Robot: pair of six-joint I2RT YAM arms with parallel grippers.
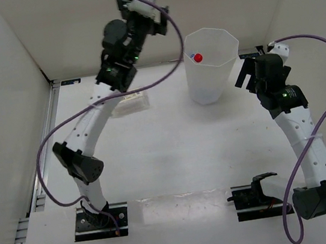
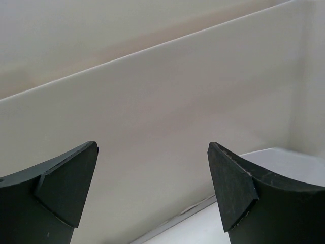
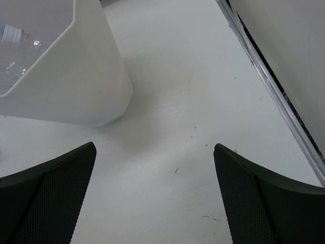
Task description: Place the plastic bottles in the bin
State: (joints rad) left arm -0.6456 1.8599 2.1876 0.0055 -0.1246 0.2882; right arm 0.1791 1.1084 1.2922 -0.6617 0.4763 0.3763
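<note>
The faceted, translucent white bin is standing on the smooth white bench and holding a red-capped bottle near its rim. A clear plastic bottle is lying on the bench, partly under the left arm. Both pairs are spread wide and grasping nothing, the left fingers facing the pale back wall and the right fingers hanging just beside the bin.

Whole table is taken in from high above, behind the bases. Left wrist view is pointed close at a white wall up at 12 o'clock. Right wrist view is tilted down at 2 o'clock, with the bin shared with overhead.
</note>
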